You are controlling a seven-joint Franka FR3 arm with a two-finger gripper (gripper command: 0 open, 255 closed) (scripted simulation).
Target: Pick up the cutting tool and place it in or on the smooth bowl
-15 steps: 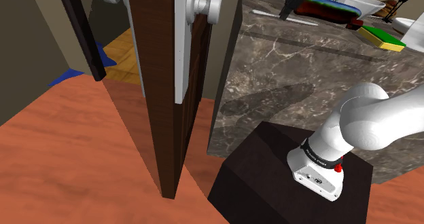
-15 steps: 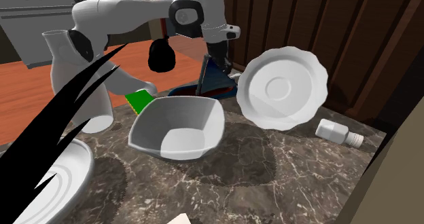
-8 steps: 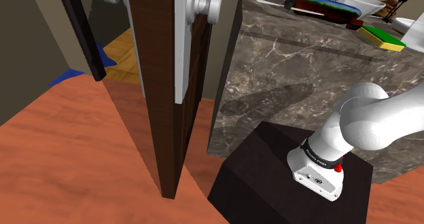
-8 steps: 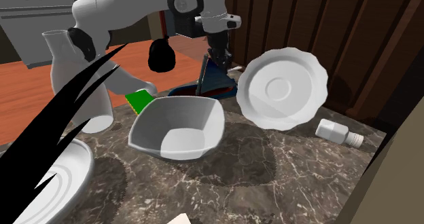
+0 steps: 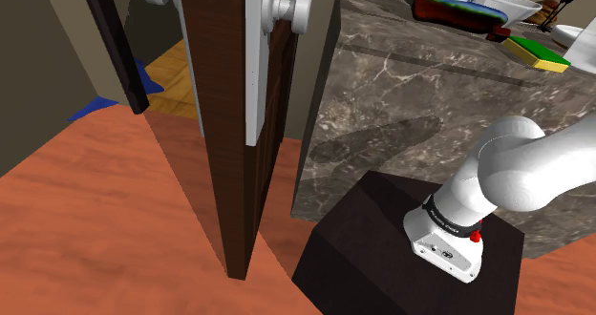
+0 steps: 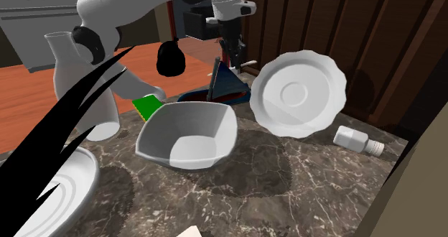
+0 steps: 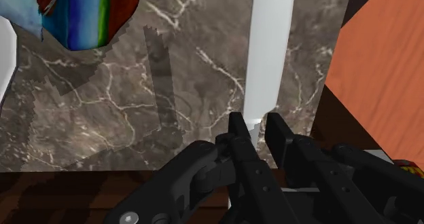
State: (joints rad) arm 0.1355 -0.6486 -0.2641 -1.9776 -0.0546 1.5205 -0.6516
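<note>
Moved: end effector point(image 7: 256, 123) risen, carrying white knife point(image 7: 270, 53) above worktop point(image 7: 197, 80)
End effector: clasping the knife near its middle

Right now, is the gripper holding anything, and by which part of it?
Yes. The gripper clasps the long white knife near its middle; whether handle or blade cannot be told.

The countertop point(image 7: 122, 114) looks like smooth, white-veined brown marble; the knife point(image 7: 270, 46) is plain matt white.
</note>
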